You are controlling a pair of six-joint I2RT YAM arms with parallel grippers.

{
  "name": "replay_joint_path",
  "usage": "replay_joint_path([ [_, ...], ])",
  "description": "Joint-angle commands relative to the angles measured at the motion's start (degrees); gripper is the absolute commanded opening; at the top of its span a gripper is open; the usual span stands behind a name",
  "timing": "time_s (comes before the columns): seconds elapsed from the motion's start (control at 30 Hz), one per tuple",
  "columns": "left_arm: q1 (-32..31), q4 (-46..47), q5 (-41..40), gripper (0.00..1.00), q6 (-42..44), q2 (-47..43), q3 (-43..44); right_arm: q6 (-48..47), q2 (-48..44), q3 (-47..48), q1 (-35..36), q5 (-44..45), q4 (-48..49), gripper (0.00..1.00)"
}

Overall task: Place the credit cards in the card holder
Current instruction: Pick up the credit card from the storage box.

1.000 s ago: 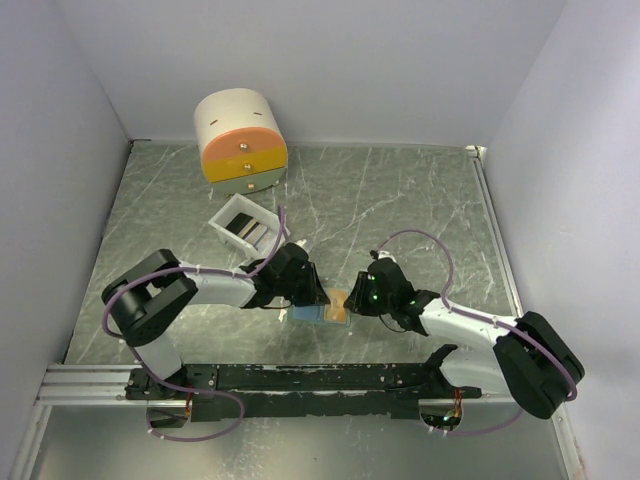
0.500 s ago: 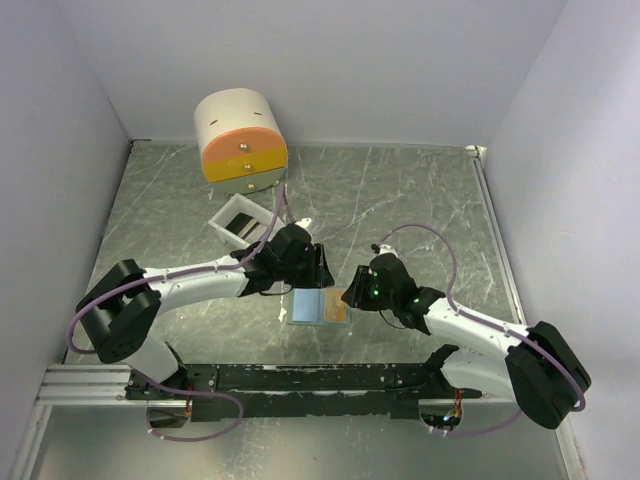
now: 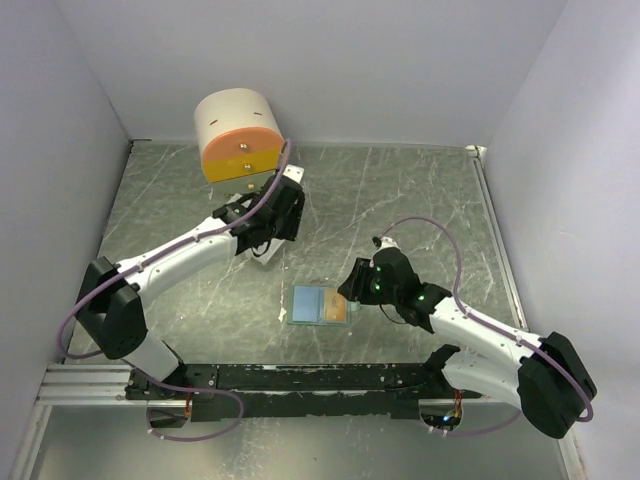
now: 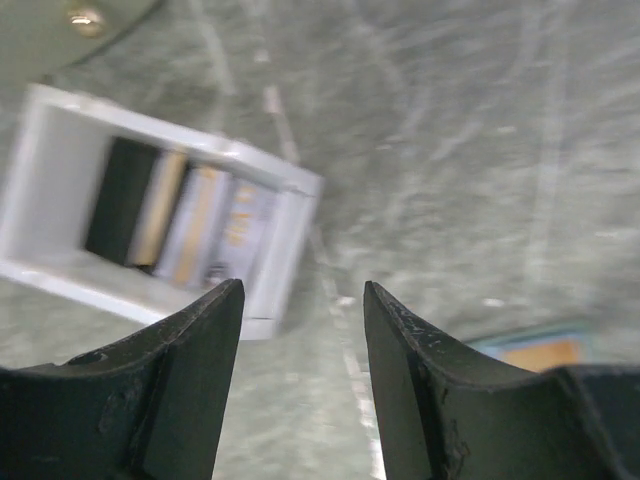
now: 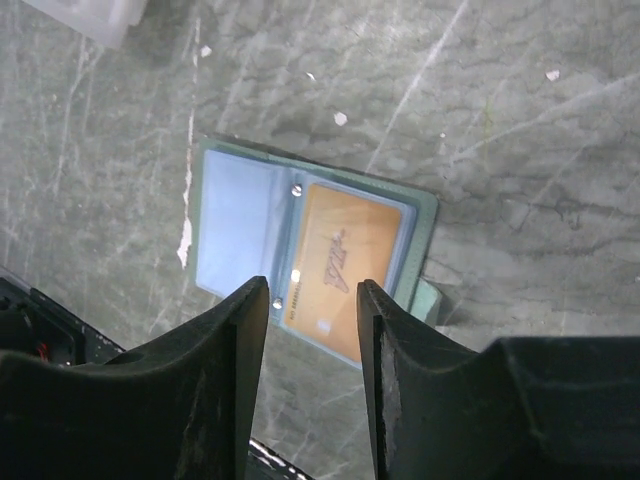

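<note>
The card holder (image 3: 318,305) lies open on the table, pale blue inside, with an orange-yellow card (image 3: 337,309) in its right half. In the right wrist view the holder (image 5: 235,225) and the orange card (image 5: 343,267) lie below my open, empty right gripper (image 5: 312,300). My right gripper (image 3: 352,290) hovers at the holder's right edge. My left gripper (image 3: 268,237) is open and empty over the white box (image 4: 60,160). That box holds several upright cards (image 4: 170,215), one dark (image 4: 120,200). The left gripper (image 4: 300,300) shows nothing between its fingers.
A cream cylinder with orange and yellow drawers (image 3: 240,135) stands at the back left. Grey walls enclose the table on three sides. A black rail (image 3: 300,380) runs along the near edge. The white box is mostly hidden under the left arm in the top view.
My left arm has swung away from the holder to the back left, over the white box. My right gripper has drawn back slightly. The holder now lies open with the orange card in it.
</note>
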Motion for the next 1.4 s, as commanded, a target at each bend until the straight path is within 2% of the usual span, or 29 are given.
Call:
replay_joint_path([
  [0.0, 2.28, -2.28, -11.19, 0.64, 15.63, 2.79, -0.70, -1.43, 0.08, 3.48, 0.26, 0.20, -1.81, 0.42],
  [0.1, 6.34, 2.64, -4.95, 0.67, 20.77, 3.14, -2.34, -1.92, 0.17, 4.45, 0.24, 0.24, -2.19, 0.42],
  [0.23, 10.00, 5.33, -3.30, 0.70, 25.67, 5.66, -3.15, -2.32, 1.13, 5.52, 0.25, -0.18, -2.20, 0.43],
  [0.47, 12.65, 10.86, -3.86, 0.70, 32.44, 9.21, -7.13, -2.66, 1.65, 6.62, 0.26, -0.22, -2.52, 0.43],
  [0.73, 13.18, 14.21, -0.30, 0.72, 34.72, 11.17, -9.98, -2.32, 2.63, 7.35, 0.24, -0.20, -2.43, 0.43],
  [0.77, 13.17, 14.23, -0.24, 0.75, 34.79, 11.60, -9.99, -2.33, 2.96, 7.51, 0.24, -0.25, -2.31, 0.43],
  [0.8, 13.22, 14.21, -0.31, 0.82, 34.90, 12.15, -9.99, -2.21, 3.21, 7.67, 0.26, -0.35, -2.29, 0.43],
  [0.83, 13.18, 14.18, -0.61, 0.83, 35.04, 12.68, -9.87, -2.15, 3.45, 7.69, 0.29, -0.39, -2.23, 0.43],
  [1.07, 13.19, 14.77, -1.35, 0.82, 36.34, 15.69, -8.23, -1.97, 3.14, 7.66, 0.25, -0.32, -2.35, 0.43],
  [1.37, 13.17, 17.27, -8.46, 0.77, 38.26, 18.03, -7.75, -2.06, 2.26, 8.62, 0.24, -0.12, -3.11, 0.43],
])
